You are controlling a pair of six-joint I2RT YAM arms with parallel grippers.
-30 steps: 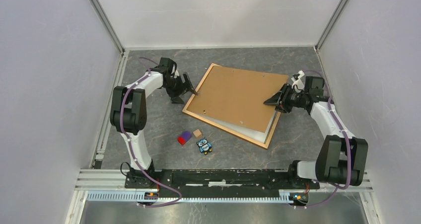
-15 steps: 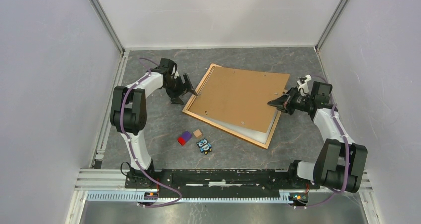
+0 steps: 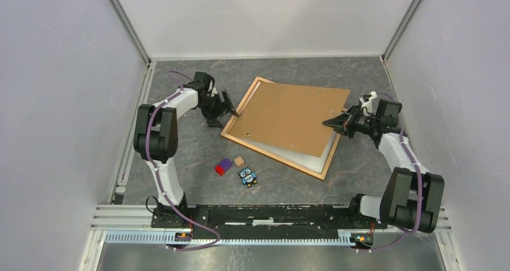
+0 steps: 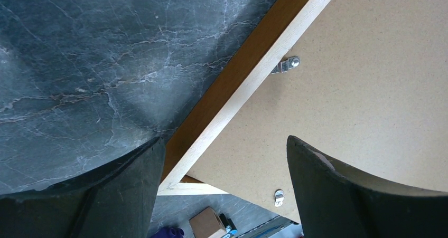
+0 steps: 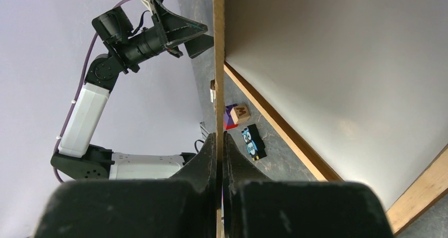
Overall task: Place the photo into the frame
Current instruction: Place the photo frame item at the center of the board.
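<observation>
The light-orange wooden frame (image 3: 270, 155) lies back side up on the dark table. The photo (image 3: 322, 157) rests inside it, showing only its white back (image 5: 343, 64). A brown backing board (image 3: 288, 118) lies over both. Its right edge is raised and pinched in my right gripper (image 3: 328, 124), which is shut on it; the right wrist view shows the board edge-on (image 5: 218, 64) between the jaws (image 5: 219, 137). My left gripper (image 3: 231, 109) stands open at the frame's left corner, one jaw on each side of the moulding (image 4: 232, 85), gripping nothing (image 4: 223, 140).
A blue owl figure (image 3: 247, 176), a red and purple block (image 3: 224, 166) and a small wooden cube (image 3: 239, 160) lie just in front of the frame. Small metal clips (image 4: 288, 64) sit along the board's edge. Pale walls close in the table on three sides.
My right gripper closed on the backing board's right edge. The left arm has not moved.
</observation>
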